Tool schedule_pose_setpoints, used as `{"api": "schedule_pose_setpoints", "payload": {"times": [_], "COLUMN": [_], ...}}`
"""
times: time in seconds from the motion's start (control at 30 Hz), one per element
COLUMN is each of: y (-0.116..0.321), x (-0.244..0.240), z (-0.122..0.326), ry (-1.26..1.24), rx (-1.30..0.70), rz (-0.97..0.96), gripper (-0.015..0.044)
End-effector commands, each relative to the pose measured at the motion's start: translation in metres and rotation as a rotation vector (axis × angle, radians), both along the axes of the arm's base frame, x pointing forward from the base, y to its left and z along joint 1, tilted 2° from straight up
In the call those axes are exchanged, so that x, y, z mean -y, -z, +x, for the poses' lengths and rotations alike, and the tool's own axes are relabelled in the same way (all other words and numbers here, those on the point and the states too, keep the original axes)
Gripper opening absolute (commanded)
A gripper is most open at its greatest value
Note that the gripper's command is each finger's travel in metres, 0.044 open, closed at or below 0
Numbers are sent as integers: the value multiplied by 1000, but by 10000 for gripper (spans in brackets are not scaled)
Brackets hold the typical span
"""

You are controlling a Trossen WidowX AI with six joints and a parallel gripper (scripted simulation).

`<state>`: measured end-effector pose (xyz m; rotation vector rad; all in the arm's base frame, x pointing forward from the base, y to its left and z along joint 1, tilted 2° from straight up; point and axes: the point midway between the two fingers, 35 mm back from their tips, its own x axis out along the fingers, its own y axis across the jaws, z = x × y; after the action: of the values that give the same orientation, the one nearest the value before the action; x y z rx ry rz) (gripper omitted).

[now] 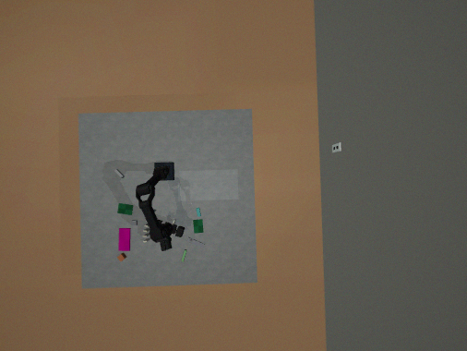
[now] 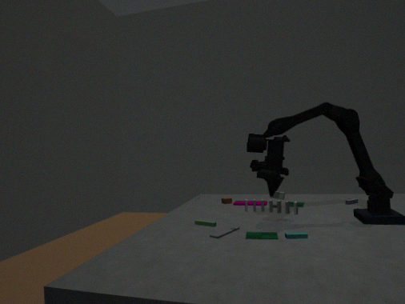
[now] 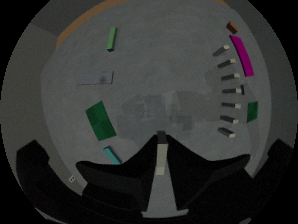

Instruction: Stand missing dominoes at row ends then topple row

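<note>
Several pale dominoes stand upright in a slightly curved row; one near the middle (image 3: 238,91) (image 2: 270,206) shows clearly, and part of the row shows left of the arm in the top view. My gripper (image 3: 161,137) (image 2: 273,194) is shut on a pale domino (image 3: 160,162) (image 2: 279,195), held raised above the table. In the wrist view the row is to the right of the gripper, apart from the held domino. The arm covers part of the row's surroundings in the top view.
Around lie a magenta slab (image 1: 125,239) (image 2: 250,203), an orange block (image 1: 122,257), two dark green pads (image 1: 125,209) (image 1: 197,226), a teal block (image 2: 296,235), a light green block (image 2: 205,223), a thin grey item (image 2: 225,233) and a grey block (image 1: 119,174).
</note>
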<state>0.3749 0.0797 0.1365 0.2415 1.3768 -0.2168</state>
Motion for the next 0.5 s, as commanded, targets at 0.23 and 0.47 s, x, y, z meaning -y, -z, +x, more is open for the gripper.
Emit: {"api": "schedule_pose_setpoints", "payload": {"times": [0.23,0.47], "y": [25,37], "x": [-13,-20], "z": [26,39], "ry": [-74,-108], "rx": [187,311], "rz": [-61,-108], "gripper": [28,28]}}
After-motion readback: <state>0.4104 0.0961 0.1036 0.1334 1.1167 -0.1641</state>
